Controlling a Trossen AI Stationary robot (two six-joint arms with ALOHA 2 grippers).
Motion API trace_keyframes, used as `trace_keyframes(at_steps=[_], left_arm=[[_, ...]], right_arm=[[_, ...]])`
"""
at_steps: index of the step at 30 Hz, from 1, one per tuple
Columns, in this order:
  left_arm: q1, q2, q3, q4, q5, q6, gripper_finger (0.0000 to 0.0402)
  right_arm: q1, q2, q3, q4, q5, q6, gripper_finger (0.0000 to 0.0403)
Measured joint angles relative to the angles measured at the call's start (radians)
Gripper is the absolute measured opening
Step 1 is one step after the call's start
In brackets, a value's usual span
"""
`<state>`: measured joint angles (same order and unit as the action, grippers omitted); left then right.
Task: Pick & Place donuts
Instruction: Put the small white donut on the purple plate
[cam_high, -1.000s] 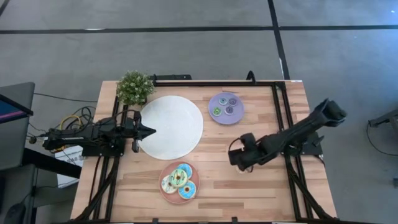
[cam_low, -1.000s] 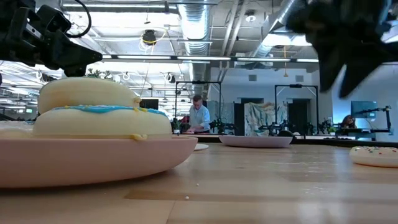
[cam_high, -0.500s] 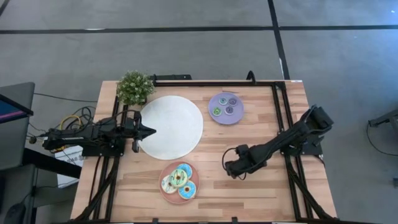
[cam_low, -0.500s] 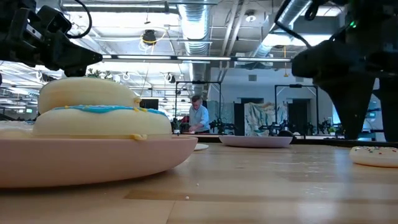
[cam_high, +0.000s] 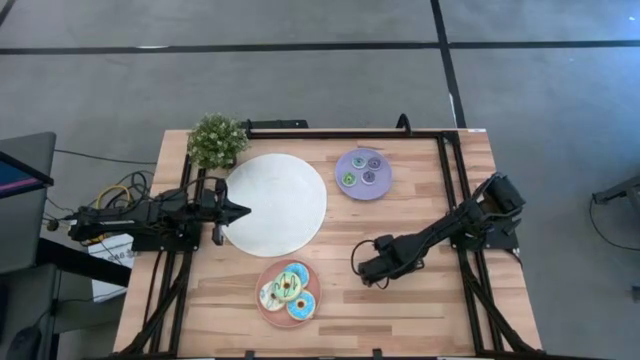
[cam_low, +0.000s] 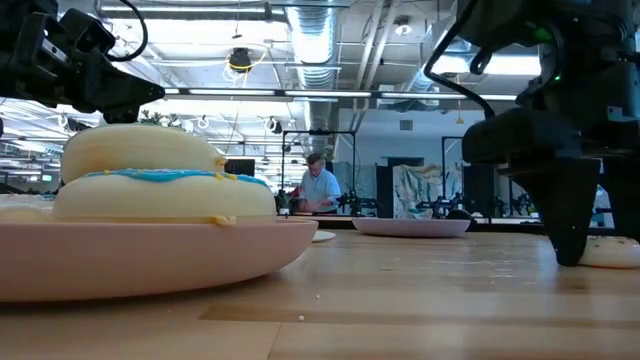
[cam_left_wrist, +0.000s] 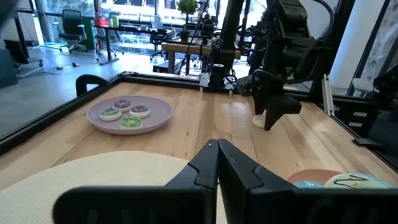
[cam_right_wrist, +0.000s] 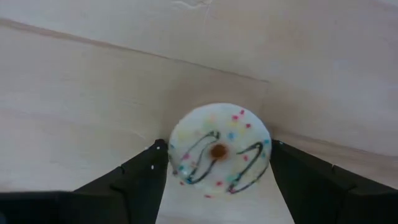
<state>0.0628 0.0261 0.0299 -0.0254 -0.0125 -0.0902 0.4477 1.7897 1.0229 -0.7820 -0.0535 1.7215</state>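
One camera looks straight down on both arms, another sits at table height just beside the pink plate (cam_low: 150, 260) facing the room, and each wrist camera looks out past its own fingers, the right one close above the sprinkled donut (cam_right_wrist: 219, 151).

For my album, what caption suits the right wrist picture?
Open right claw straddling a sprinkled donut lying on the bare wooden table.
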Motion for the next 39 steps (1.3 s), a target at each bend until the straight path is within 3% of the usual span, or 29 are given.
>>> trace_keyframes(at_steps=[20, 32, 39], left_arm=[[0.000, 0.000, 0.000, 0.000, -0.001, 0.000, 0.0000], [0.000, 0.000, 0.000, 0.000, -0.001, 0.000, 0.0000], [0.000, 0.000, 0.000, 0.000, -0.001, 0.000, 0.0000]], right_arm=[[0.002, -0.017, 0.000, 0.006, 0.008, 0.006, 0.0266], [0.003, -0.017, 0.000, 0.013, 0.007, -0.002, 0.0188], [0.002, -0.017, 0.000, 0.013, 0.006, -0.003, 0.0169]])
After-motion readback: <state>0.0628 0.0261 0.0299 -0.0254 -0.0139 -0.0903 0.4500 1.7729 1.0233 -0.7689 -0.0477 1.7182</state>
